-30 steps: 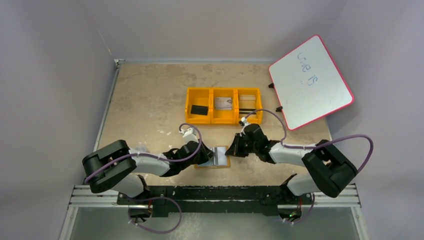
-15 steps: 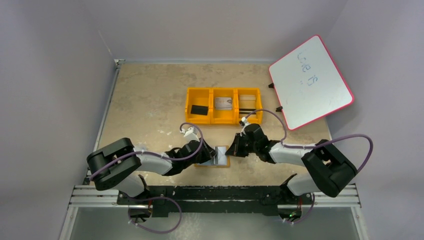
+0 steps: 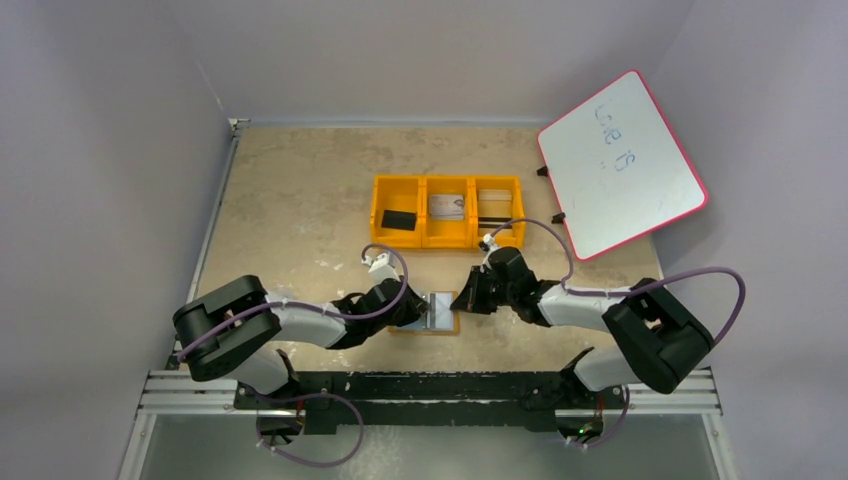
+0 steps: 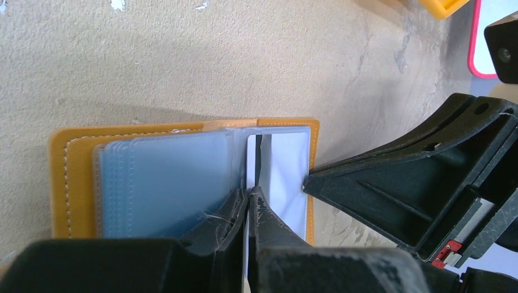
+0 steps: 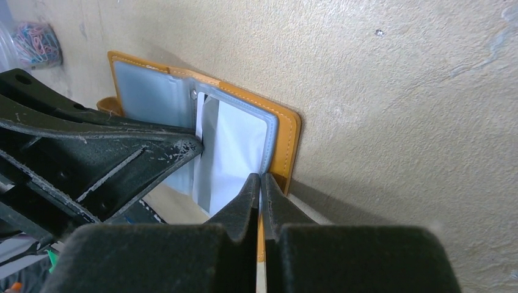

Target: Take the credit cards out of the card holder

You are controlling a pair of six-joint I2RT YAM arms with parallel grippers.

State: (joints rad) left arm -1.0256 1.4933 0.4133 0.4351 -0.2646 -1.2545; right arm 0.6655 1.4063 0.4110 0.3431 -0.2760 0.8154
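Left gripper (image 4: 247,196): fingers pressed together on the near edge of the credit card, with a pale sliver of it showing between them.
Right gripper (image 5: 261,181): fingers closed tight, tip set against the tan border of the card holder. It faces the left gripper across the holder, and whether it nips the border I cannot tell.
Card holder (image 4: 60,183): lies open and flat on the table (image 3: 300,200) between the two grippers, near the arms' side, tan cover down.
Sleeves (image 4: 165,183): blue-grey clear pockets stacked on the half toward the left arm.
Credit card (image 4: 287,174): white with a black stripe, sitting in the sleeve on the half nearest the right gripper.
Orange tray (image 3: 447,180): beyond the holder, with three compartments in a row.
Black block (image 3: 398,220): in the tray's left compartment.
Pale card (image 3: 447,207): flat in the middle compartment.
Striped cards (image 3: 492,212): in the right compartment; number unclear.
Whiteboard (image 3: 620,165): far right, tilted, pink-rimmed, with faint blue writing.
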